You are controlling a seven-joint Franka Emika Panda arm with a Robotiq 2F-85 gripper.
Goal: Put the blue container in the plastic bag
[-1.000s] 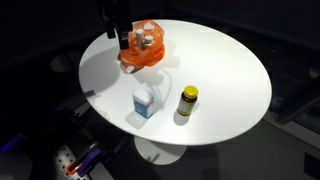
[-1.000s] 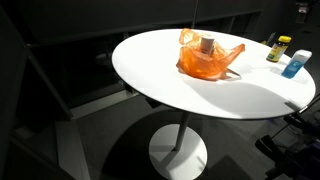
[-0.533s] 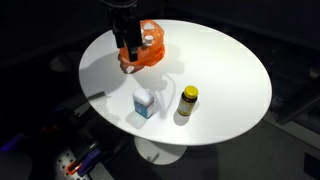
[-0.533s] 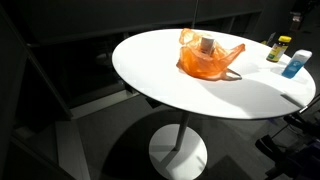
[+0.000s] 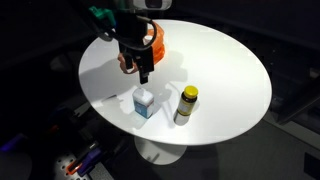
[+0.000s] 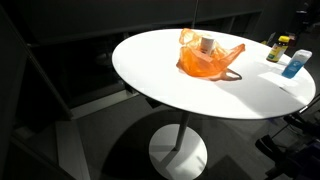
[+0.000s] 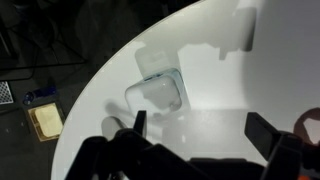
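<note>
While gripper [image 5: 142,73] hangs open, blue container [image 5: 144,103] nr.

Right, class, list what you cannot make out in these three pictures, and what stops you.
1. The orange plastic bag: in an exterior view, the arm covers most of it.
2. The blue container and yellow-capped bottle: labels too small in both exterior views.
3. The claw: wrist view, open, but its lower part is cut off by the bottom edge.
</note>
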